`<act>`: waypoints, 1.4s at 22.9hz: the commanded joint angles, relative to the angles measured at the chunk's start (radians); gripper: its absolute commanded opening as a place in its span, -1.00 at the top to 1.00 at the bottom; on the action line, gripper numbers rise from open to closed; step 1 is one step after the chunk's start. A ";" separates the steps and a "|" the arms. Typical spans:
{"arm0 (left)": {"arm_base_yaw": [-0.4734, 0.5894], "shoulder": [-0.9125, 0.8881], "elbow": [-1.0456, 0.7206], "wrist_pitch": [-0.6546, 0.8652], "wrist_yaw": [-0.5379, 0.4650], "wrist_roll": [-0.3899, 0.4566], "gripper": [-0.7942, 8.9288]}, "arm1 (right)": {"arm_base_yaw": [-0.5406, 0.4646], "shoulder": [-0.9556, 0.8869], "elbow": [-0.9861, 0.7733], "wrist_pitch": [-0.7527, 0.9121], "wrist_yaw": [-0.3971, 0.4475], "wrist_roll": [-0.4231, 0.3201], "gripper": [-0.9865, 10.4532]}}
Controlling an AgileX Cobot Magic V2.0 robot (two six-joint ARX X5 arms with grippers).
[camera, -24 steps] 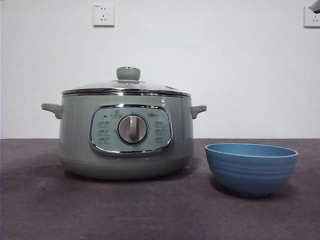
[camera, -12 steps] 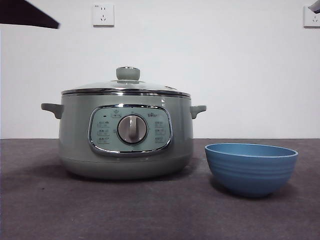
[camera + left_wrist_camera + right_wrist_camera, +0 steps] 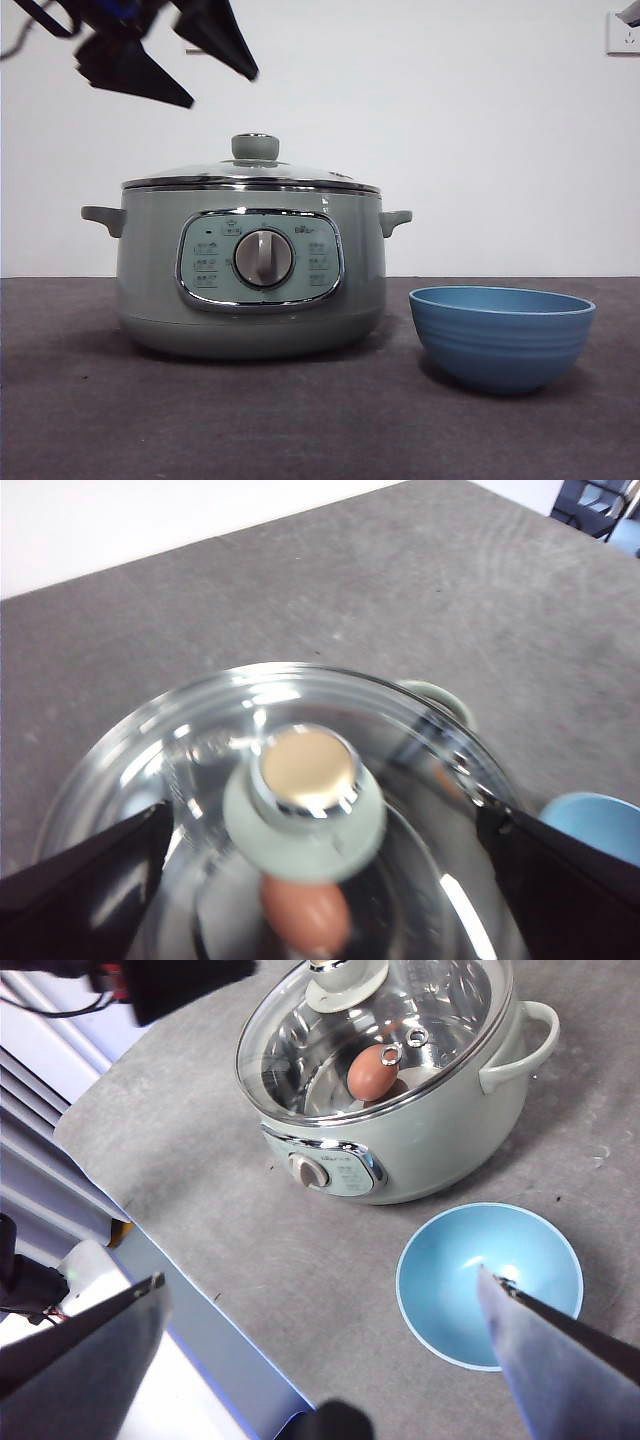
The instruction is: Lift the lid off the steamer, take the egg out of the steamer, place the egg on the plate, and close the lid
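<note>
The pale green steamer [image 3: 250, 270] stands left of centre with its glass lid [image 3: 250, 172] on, knob [image 3: 256, 147] on top. Through the glass, a brown egg [image 3: 370, 1070] lies inside the pot; the left wrist view shows this egg [image 3: 305, 915] too. My left gripper [image 3: 222, 90] hangs open above and left of the knob [image 3: 305, 790], touching nothing. The plate, a blue bowl [image 3: 502, 335], sits empty to the right of the steamer. My right gripper [image 3: 318, 1280] is open, high above the table near the bowl [image 3: 490, 1280], and holds nothing.
Grey table top [image 3: 320, 420] with a white wall behind it. The right arm shows only as a dark tip [image 3: 630, 12] at the top right corner. The table's front edge [image 3: 200, 1330] drops off some way in front of the steamer's control panel.
My left arm has come in from the upper left and moved right and down toward the lid's knob. Steamer, lid and bowl have not moved.
</note>
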 commanded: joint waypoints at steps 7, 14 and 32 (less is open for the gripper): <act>-0.013 0.168 0.007 0.182 -0.045 0.023 -0.26 | 0.002 0.000 0.005 0.005 -0.001 0.008 -0.21; -0.036 0.223 0.007 0.249 -0.044 0.023 -0.26 | 0.002 0.000 0.005 0.005 -0.001 0.010 -0.21; -0.059 0.239 0.007 0.219 -0.047 0.012 0.86 | 0.002 0.000 0.005 0.006 -0.001 0.010 -0.21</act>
